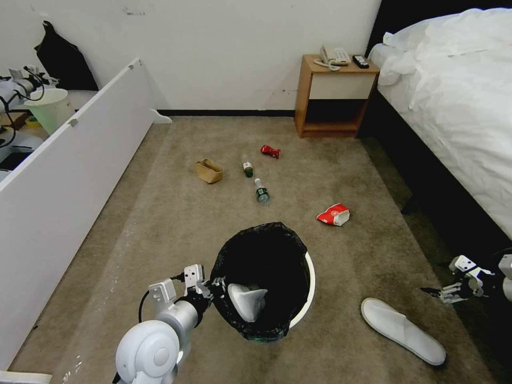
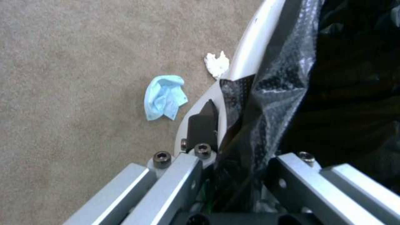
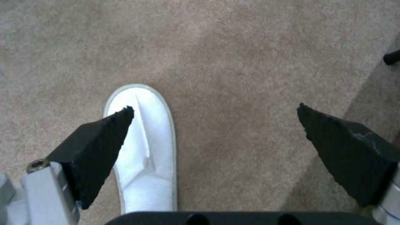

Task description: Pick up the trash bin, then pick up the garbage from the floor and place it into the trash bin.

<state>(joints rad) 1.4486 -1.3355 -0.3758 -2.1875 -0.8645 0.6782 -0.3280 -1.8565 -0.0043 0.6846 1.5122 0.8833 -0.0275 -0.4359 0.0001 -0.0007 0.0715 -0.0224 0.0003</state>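
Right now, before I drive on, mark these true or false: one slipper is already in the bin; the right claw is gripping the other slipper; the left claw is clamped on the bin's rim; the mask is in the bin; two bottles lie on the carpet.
1. One slipper is in the trash bin: true.
2. Right claw grips the other slipper: false; it hangs open above it.
3. Left claw is clamped on the bin's rim: true.
4. Blue mask is in the bin: false; it lies on the carpet beside it.
5. Two bottles lie on the carpet: true.
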